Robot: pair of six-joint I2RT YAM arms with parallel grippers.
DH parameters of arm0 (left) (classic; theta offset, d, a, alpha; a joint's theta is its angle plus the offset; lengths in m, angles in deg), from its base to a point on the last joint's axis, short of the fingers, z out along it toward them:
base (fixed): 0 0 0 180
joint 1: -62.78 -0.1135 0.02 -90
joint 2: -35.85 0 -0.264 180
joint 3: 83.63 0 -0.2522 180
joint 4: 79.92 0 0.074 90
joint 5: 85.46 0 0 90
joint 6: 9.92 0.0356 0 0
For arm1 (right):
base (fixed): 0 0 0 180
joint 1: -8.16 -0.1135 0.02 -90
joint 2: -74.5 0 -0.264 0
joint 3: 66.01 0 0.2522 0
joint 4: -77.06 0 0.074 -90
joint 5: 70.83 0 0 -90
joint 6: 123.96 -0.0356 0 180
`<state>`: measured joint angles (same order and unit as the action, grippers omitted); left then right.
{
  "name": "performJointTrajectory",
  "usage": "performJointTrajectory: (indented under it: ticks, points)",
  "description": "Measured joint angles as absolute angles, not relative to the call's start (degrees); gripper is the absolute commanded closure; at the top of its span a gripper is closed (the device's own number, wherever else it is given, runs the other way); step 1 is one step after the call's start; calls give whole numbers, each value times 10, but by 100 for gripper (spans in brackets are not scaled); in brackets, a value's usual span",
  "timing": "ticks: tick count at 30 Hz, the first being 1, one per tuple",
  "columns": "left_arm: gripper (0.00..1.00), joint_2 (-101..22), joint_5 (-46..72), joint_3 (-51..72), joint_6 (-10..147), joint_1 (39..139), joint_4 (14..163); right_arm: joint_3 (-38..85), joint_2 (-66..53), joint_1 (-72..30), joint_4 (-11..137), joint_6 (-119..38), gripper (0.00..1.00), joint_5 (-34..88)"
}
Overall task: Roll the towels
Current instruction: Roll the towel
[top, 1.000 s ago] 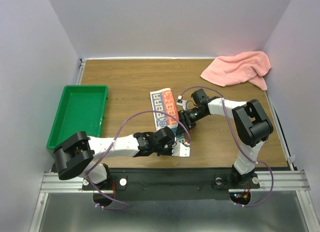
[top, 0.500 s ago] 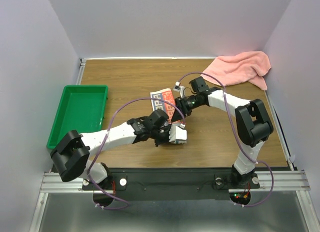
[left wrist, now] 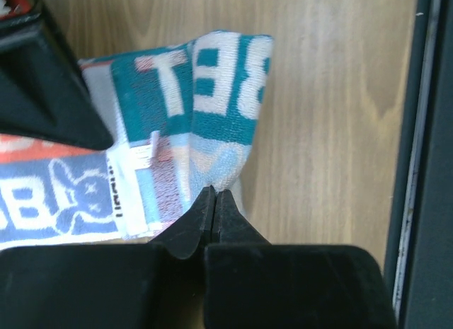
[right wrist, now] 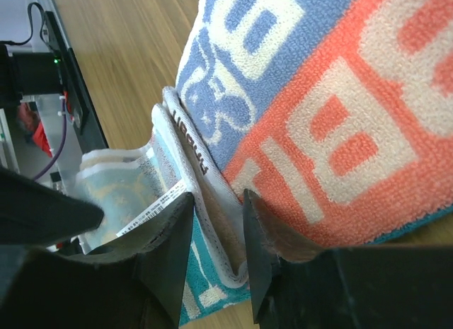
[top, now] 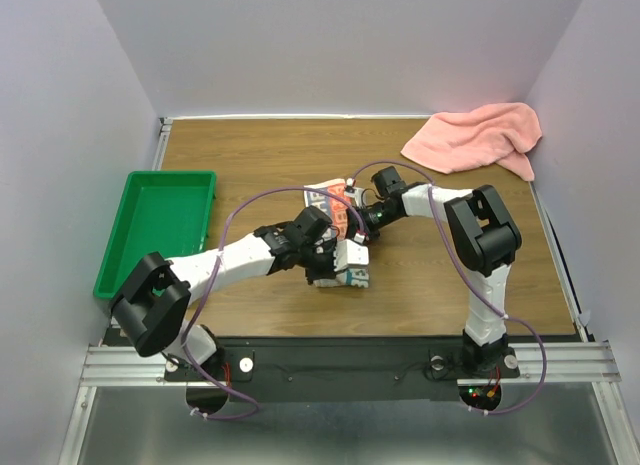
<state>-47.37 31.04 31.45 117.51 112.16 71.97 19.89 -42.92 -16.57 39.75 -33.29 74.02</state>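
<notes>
**A:** Where the printed towel (top: 354, 276) lies doubled over in the middle of the desk (top: 250, 155), what has its near edge?

**B:** The left gripper (left wrist: 214, 194), clenched on the folded edge; the desk's front rim is near it.

**A:** And the right gripper (right wrist: 218, 201)?

**B:** Its fingers straddle the white hem at the towel's side; clamped or loose, I cannot tell.

**A:** Room to move?

**B:** Bare wood beyond and to the right; the pink towel (top: 475, 137) is heaped in the far right corner, well apart; the green tray (top: 172, 173) sits at the left edge.
</notes>
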Motion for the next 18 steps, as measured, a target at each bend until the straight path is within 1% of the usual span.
performJointTrajectory:
  ticks: [18]
  points:
    - [100,-548,287,285,1189,1076,775,191,-429,-166,402,-331,61,752]
